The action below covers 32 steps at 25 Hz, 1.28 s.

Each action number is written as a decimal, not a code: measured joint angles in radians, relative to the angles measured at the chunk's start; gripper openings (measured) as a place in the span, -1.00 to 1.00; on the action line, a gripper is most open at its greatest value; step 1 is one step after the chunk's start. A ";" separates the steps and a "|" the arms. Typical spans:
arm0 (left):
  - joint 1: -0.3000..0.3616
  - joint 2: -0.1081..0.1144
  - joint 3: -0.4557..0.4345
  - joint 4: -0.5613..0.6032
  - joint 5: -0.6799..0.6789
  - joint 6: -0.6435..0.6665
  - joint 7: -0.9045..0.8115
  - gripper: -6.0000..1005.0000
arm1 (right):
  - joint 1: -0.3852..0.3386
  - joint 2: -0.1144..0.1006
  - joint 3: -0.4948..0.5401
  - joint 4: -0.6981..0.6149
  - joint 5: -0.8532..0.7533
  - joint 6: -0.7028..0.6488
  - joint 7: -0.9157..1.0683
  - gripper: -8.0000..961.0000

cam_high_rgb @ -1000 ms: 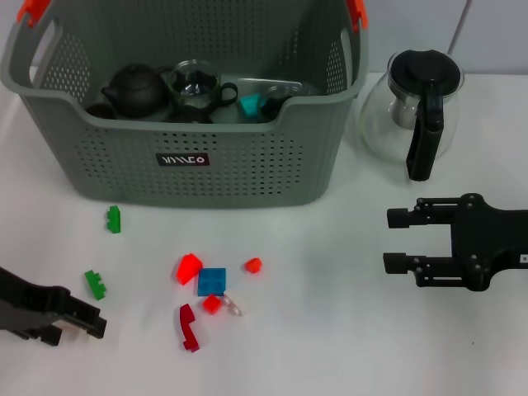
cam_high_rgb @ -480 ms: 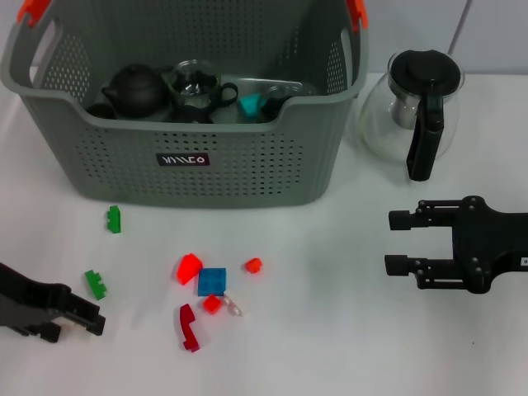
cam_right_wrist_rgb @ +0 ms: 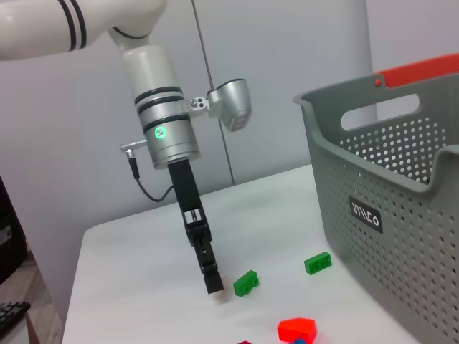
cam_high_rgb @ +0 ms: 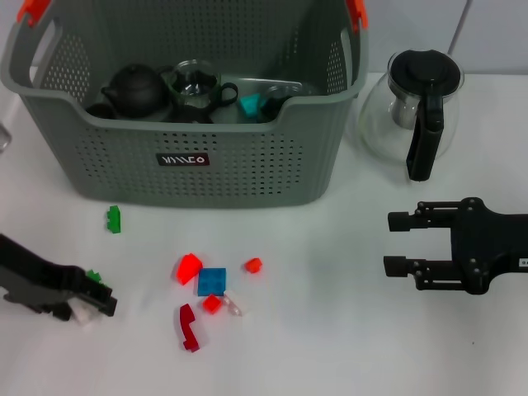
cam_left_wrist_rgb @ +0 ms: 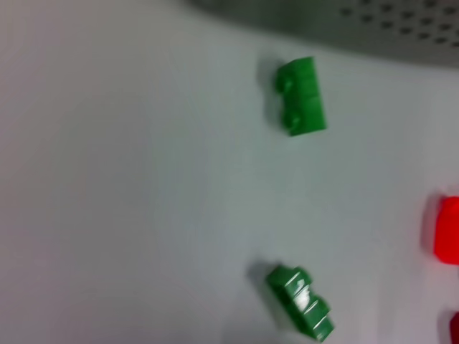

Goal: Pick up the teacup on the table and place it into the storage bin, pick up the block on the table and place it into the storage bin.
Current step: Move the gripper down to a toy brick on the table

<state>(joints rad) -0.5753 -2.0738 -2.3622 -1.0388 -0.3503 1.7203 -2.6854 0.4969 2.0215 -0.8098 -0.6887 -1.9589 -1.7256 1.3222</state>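
While right gripper (cam_high_rgb: pixel 394 242) waits open near glass teapot (cam_high_rgb: pixel 412 111), left gripper (cam_high_rgb: pixel 106 301) slid onto green stepped block (cam_high_rgb: pixel 93 275) on white table (cam_high_rgb: pixel 330 330); fingers open. Grey perforated storage bin (cam_high_rgb: pixel 247 165) beyond.

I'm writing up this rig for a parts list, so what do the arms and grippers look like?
The left arm is glossy white with black rings, a silver collar with a green light, a grey wrist camera and a thin black cable. Its left gripper is slim and black. The right gripper is matt black with two straight fingers.
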 joint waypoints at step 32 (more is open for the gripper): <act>0.115 -0.094 0.355 -0.387 0.074 0.002 0.602 0.52 | 0.013 0.012 0.004 0.001 0.000 0.045 -0.001 0.44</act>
<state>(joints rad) -0.4602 -2.1681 -2.0075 -1.4256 -0.2765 1.7218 -2.0833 0.5103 2.0337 -0.8058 -0.6873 -1.9588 -1.6804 1.3209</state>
